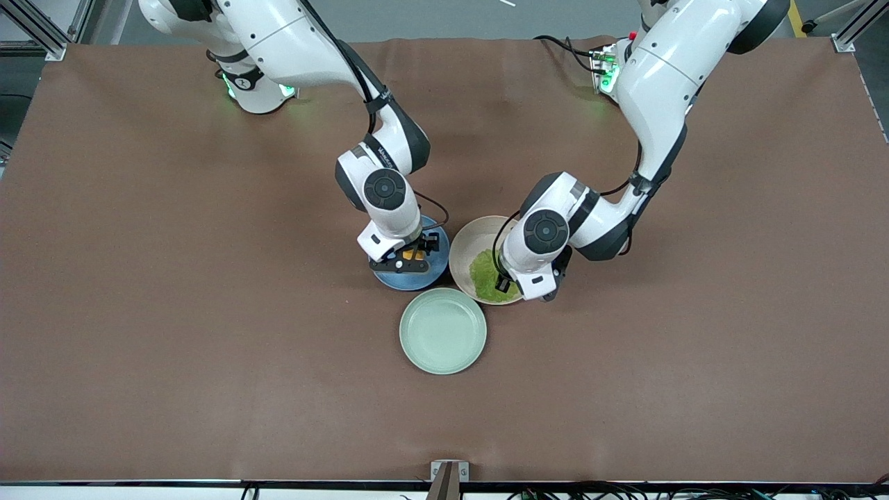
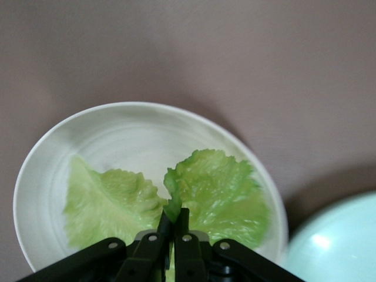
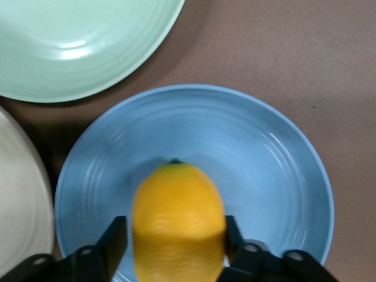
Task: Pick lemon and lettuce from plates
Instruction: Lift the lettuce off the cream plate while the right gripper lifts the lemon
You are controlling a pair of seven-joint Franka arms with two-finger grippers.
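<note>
The lemon [image 3: 178, 220], orange-yellow, lies on the blue plate [image 3: 264, 158], and my right gripper [image 3: 176, 235] is closing on it, one finger at each side. From the front, that gripper [image 1: 410, 258] is low over the blue plate [image 1: 410, 281], with the lemon [image 1: 414, 255] showing between its fingers. The lettuce [image 2: 217, 188], a crinkled green leaf, lies on the pale beige plate [image 2: 129, 129]. My left gripper [image 2: 174, 216] is shut on a raised fold in the leaf's middle. In the front view, the left gripper [image 1: 501, 281] sits over the lettuce [image 1: 483, 274] on the beige plate [image 1: 469, 236].
A mint-green plate [image 1: 443, 331] with nothing on it stands nearer the front camera, close to both other plates. It also shows in both wrist views, plate [image 2: 341, 247] and plate [image 3: 76, 41]. Brown table cloth [image 1: 208, 312] spreads wide toward both ends.
</note>
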